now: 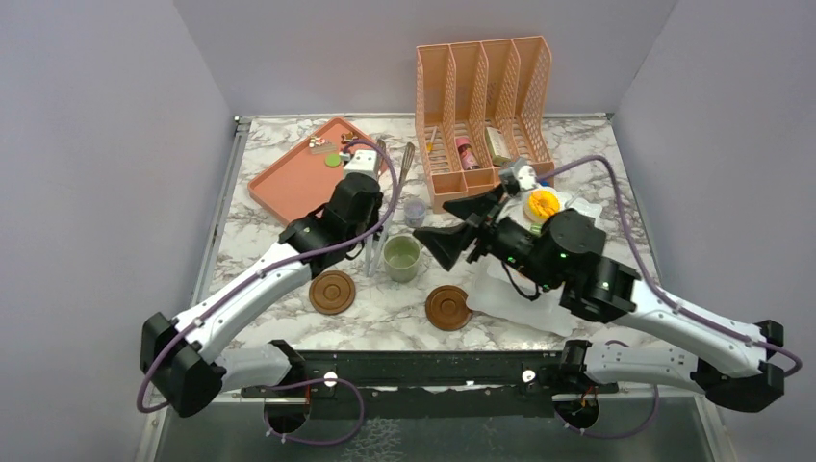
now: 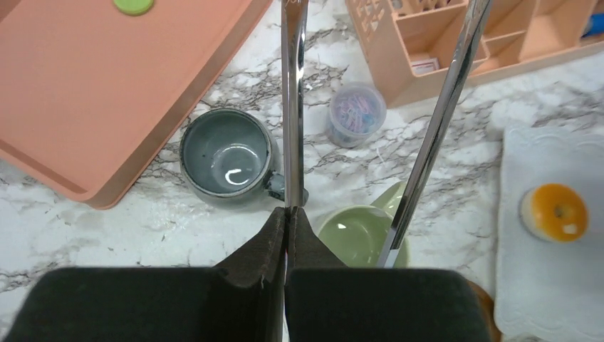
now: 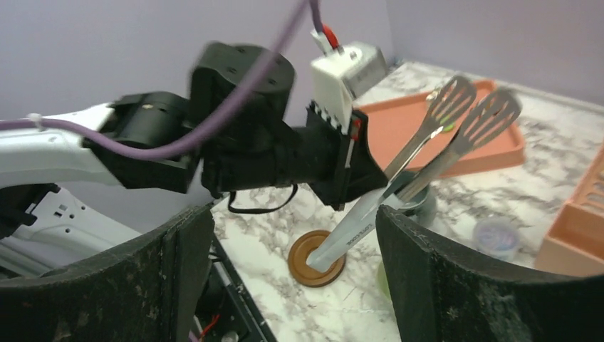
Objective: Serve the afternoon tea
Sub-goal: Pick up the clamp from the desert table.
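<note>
Nearest, two round brown coasters, bare — ready for mugs. Behind, pale green ceramic mug, grey-blue glazed mug beside salmon plastic tray. Left gripper clamped on slim metal tongs — likely for orange toy donut; right gripper gaping, empty, facing them.

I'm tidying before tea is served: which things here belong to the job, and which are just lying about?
Job: grey mug, green mug, coasters and, donut, cookies, tongs.
Lying about: lilac cup, pink bottle, rack.
</note>
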Robot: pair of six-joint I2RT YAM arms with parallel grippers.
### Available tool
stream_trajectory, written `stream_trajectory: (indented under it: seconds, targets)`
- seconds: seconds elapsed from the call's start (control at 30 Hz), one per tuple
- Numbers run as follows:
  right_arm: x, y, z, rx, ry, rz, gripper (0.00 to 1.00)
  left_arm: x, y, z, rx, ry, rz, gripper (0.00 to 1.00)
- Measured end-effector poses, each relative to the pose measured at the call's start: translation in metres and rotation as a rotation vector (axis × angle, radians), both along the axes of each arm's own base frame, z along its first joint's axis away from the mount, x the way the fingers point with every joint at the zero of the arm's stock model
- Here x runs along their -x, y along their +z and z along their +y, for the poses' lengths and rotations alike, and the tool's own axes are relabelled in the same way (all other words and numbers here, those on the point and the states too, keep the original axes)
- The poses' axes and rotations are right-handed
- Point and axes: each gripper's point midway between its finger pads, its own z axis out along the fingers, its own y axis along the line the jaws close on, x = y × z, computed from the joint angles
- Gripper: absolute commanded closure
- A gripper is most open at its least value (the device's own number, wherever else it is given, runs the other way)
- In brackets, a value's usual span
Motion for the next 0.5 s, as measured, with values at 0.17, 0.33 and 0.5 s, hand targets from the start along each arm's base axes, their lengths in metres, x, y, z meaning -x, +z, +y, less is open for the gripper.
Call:
stream_trajectory:
  seconds: [0.17,0.33,0.5]
  targets:
    - [-0.009,-0.035,0.047,0.017,0.046,0.117,0.32,0.017,0.043,0.012,0.151,0.042,-0.078,1.00]
    - [-0.021,-0.065,0.077,0.015,0.033,0.224,0.37,0.032,0.077,0.022,0.278,0.050,-0.153,1.00]
    - [-0.034,-0.071,0.090,-0.034,-0.011,0.265,0.37,0.044,0.091,0.024,0.342,0.025,-0.183,1.00]
